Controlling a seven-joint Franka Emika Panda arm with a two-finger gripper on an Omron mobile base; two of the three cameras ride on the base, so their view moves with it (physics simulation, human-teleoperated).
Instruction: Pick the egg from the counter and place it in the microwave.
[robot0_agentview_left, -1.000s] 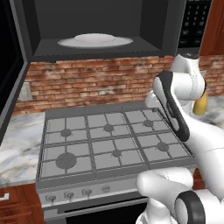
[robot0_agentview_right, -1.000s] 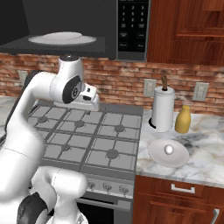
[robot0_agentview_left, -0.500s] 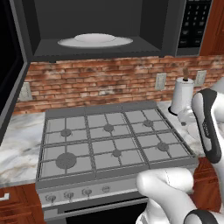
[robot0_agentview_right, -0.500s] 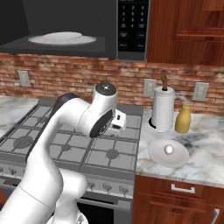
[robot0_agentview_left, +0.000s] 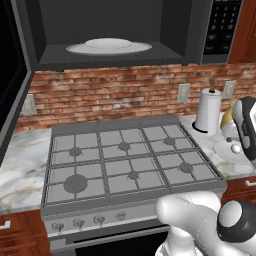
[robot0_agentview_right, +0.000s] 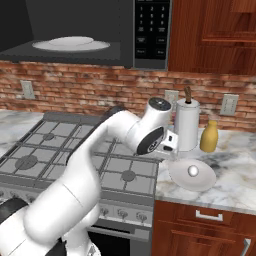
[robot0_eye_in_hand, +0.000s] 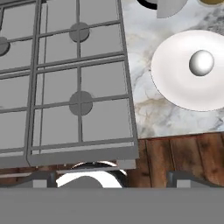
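1. No brand or label can be read. The keypad (robot0_agentview_right: 152, 31) on the microwave (robot0_agentview_right: 85, 32) shows rows of buttons too small to make out.
2. The egg (robot0_agentview_right: 193, 171) sits in the middle of a shallow white plate (robot0_agentview_right: 180, 180) on the marble counter (robot0_agentview_right: 230, 165), just past the claw (robot0_agentview_right: 170, 141) on its right. In the hand view the egg (robot0_eye_in_hand: 201, 62) lies ahead and to the right.
3. The microwave stands open above and left of the claw, with 1 round white turntable plate (robot0_agentview_right: 71, 44) in its cavity.
4. Behind the egg's plate stand a paper towel roll (robot0_agentview_right: 187, 126) and a yellow bottle (robot0_agentview_right: 209, 136).
5. Since 0.5 s ago the arm has swung further right, off the gas stove (robot0_agentview_right: 75, 158) toward the counter edge.
6. The claw is open.
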